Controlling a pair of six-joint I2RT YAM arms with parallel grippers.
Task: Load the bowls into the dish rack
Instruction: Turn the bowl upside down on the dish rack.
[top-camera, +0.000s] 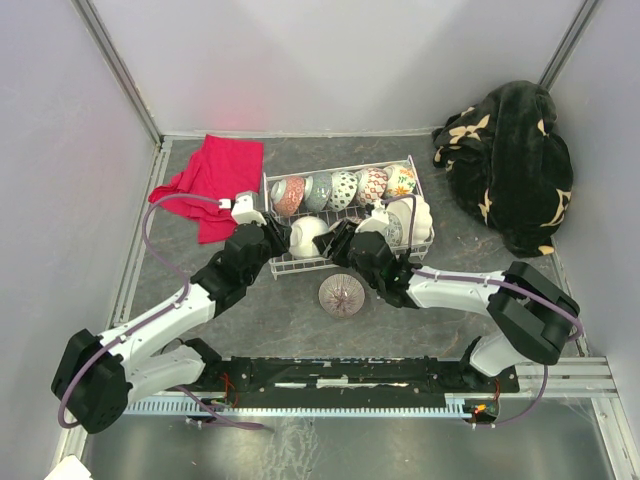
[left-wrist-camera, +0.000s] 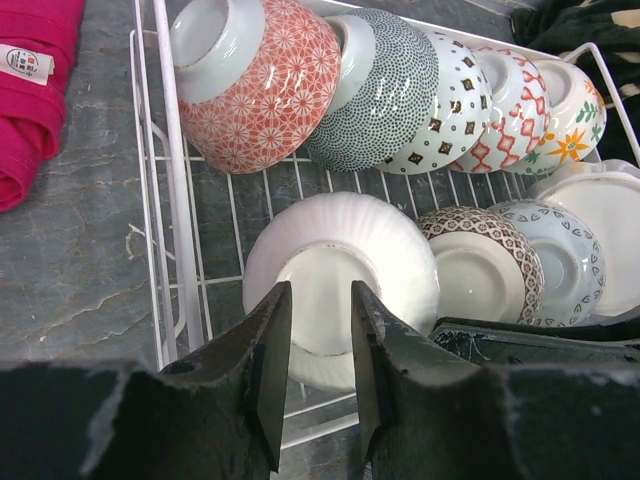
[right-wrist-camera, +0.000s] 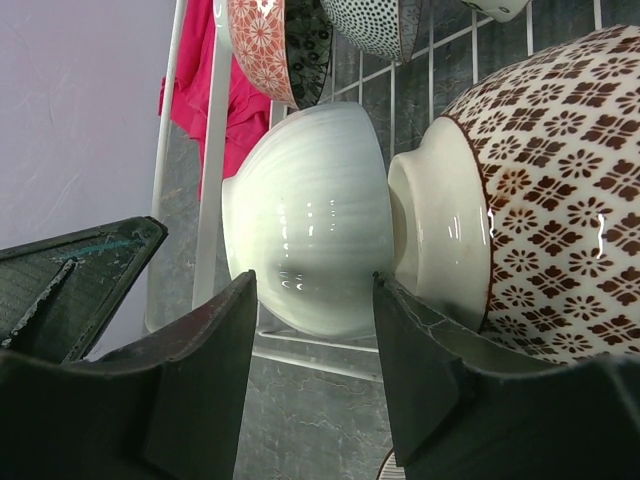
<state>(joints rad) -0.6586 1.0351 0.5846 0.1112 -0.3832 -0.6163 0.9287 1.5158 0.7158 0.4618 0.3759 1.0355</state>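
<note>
The white wire dish rack holds a back row of several patterned bowls, with the red lattice bowl at its left end. A plain white ribbed bowl lies on its side at the front left of the rack. The front row also holds a brown floral bowl and more bowls to the right. My left gripper is open, just in front of the white bowl's foot. My right gripper is open, at the white bowl's side. One bowl stands upright on the table, in front of the rack.
A red cloth lies left of the rack. A black floral blanket is heaped at the back right. The enclosure walls stand on three sides. The two grippers are close together at the rack's front edge.
</note>
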